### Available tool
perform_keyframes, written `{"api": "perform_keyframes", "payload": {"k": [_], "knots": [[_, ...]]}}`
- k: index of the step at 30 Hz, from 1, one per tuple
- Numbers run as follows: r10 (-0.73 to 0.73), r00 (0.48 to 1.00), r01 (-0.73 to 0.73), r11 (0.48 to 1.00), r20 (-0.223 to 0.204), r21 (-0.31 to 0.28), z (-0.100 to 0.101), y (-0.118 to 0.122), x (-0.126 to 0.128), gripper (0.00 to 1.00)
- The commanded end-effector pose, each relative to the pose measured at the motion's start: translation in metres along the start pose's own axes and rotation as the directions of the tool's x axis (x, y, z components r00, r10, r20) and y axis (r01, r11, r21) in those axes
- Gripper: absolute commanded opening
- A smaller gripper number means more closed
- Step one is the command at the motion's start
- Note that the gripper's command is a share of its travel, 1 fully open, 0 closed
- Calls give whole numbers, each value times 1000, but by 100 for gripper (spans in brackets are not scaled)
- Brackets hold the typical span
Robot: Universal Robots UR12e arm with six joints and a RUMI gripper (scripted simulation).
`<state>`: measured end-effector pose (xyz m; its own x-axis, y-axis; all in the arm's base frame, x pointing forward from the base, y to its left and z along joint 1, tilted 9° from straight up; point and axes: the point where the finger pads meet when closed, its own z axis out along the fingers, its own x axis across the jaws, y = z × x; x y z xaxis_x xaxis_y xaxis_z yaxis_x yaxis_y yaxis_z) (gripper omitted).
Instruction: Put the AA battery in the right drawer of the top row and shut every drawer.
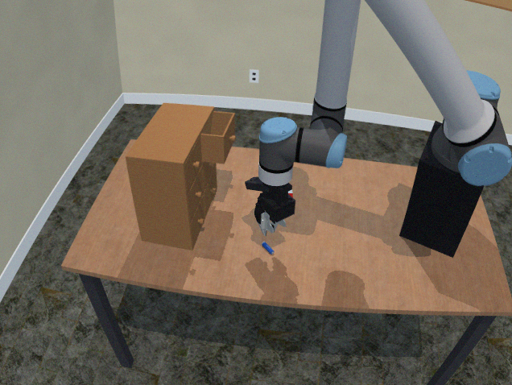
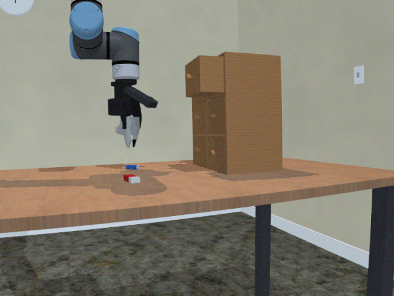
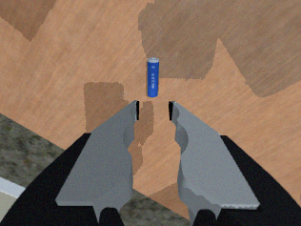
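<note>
AA battery (image 1: 267, 248): blue, lying flat on the bench (image 1: 372, 273), at 6 o'clock from the pincer in top view.
Pincer (image 1: 269, 228): above the bench, jaws narrowly parted, holding nothing.
Chest (image 1: 165, 178): upright, at 9 o'clock; top-row right drawer (image 1: 217, 136) pulled out.
Red-and-white block (image 2: 131, 178): on bench near battery.

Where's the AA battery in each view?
Top: battery lies on the table, just below the end effector.
Exterior: left of centre, on the table beyond the red and white block, battery at.
Wrist: upper centre, just beyond the fingertips, battery at.
Shared landmark: the end effector, open and empty, above the battery.
</note>
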<state>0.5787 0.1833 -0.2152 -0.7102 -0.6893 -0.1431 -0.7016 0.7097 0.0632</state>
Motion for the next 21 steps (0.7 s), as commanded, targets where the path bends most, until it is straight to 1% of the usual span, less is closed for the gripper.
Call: {"api": "perform_keyframes", "payload": {"k": [1,13,21], "knots": [[0,1000,0,1000,1,1,0,0,0,17],[0,1000,0,1000,1,1,1,0,0,17],[0,1000,0,1000,1,1,7,0,0,17]]}}
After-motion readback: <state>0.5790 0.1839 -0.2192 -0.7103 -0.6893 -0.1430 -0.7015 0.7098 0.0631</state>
